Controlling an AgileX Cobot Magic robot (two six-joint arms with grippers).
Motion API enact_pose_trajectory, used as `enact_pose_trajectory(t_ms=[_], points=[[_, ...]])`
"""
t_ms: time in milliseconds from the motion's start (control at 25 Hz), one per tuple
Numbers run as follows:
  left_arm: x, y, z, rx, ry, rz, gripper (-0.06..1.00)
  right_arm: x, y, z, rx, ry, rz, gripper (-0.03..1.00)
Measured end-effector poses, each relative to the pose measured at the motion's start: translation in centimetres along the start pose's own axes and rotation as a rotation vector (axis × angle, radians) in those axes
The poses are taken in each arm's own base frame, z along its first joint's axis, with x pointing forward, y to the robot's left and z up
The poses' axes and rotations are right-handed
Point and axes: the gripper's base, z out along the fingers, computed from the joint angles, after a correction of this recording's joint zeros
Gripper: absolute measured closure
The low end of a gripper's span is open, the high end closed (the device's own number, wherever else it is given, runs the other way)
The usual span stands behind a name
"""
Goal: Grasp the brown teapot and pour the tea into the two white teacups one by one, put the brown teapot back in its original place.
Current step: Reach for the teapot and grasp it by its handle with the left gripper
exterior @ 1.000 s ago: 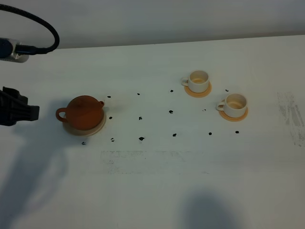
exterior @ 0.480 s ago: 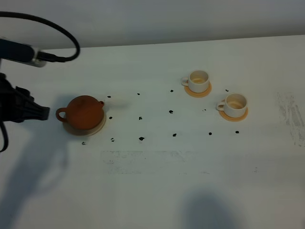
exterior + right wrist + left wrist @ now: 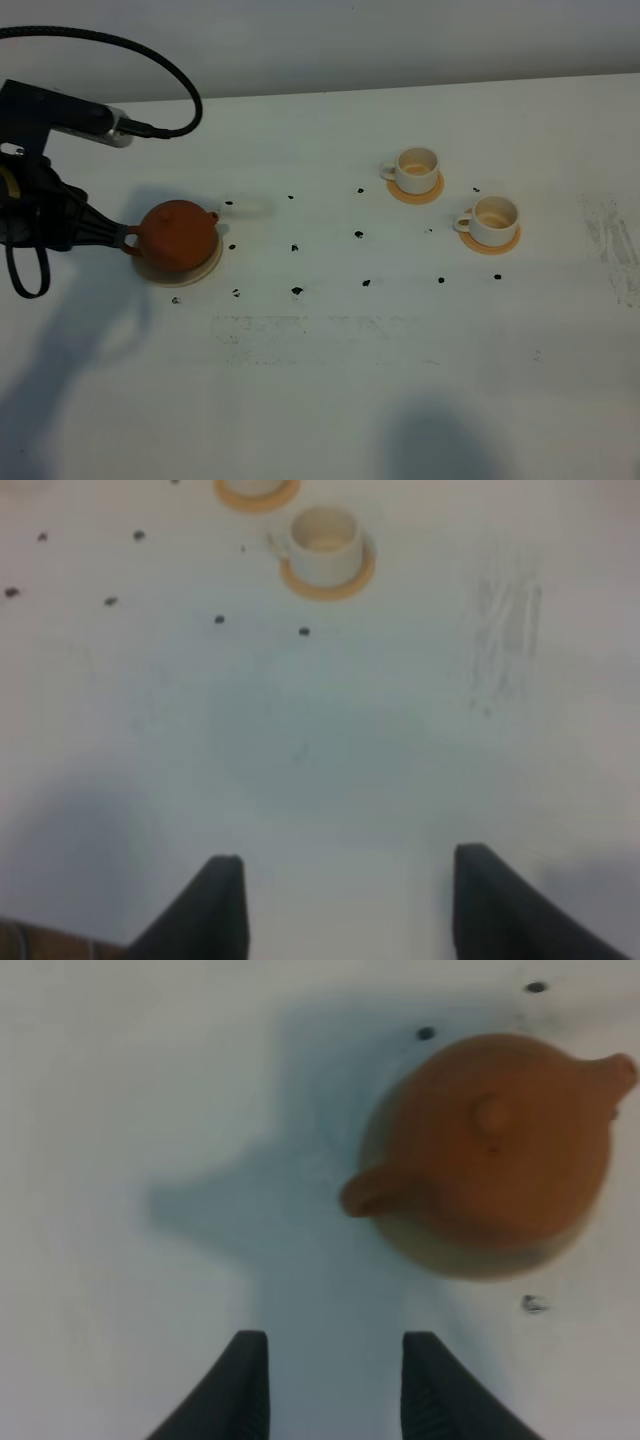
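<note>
The brown teapot (image 3: 178,235) sits on its pale beige coaster (image 3: 207,269) at the left of the table, loop handle pointing left and spout right. My left gripper (image 3: 108,238) is just left of the handle, higher than it. In the left wrist view its two dark fingers (image 3: 243,1385) stand apart with bare table between them, a short way from the teapot (image 3: 500,1145) and its handle (image 3: 362,1195). The two white teacups (image 3: 417,168) (image 3: 493,218) stand on orange coasters at the right. My right gripper (image 3: 345,905) hangs open over bare table, well short of the nearer teacup (image 3: 325,538).
Small black specks (image 3: 297,291) dot the table between the teapot and the cups. A scuffed grey patch (image 3: 610,245) marks the right edge. The left arm's black cable (image 3: 150,60) loops above the teapot's side. The right arm shows in the high view only as a shadow (image 3: 435,440).
My left arm has moved right across the table, and its gripper now sits close to the teapot's handle. The teapot and the cups have not moved.
</note>
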Motion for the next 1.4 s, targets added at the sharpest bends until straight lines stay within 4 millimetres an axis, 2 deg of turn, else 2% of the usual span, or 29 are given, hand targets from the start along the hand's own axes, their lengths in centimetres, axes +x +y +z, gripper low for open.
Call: enact_pose_trajectory(t_ms=[160, 400, 1040, 1240, 1400], points=[[0.4, 1.0, 0.1, -0.022, 0.027, -0.022, 0.64, 1.2, -0.1, -0.4, 0.012, 0.003, 0.011, 0.52], [0.4, 1.3, 0.2, -0.033, 0.015, -0.025, 0.64, 3.1, -0.5, -2.5, 0.058, -0.148, 0.049, 0.52], [-0.1, 1.6, 0.1, -0.057, -0.019, 0.003, 0.64, 3.2, -0.9, -2.6, 0.16, -0.155, 0.074, 0.53], [-0.2, 1.4, 1.2, -0.048, -0.009, 0.011, 0.64, 3.2, -0.7, -2.6, 0.316, -0.16, 0.188, 0.54], [-0.1, 1.2, 2.2, -0.041, 0.02, 0.006, 0.64, 3.2, -0.6, -2.6, 0.347, -0.161, 0.21, 0.56]])
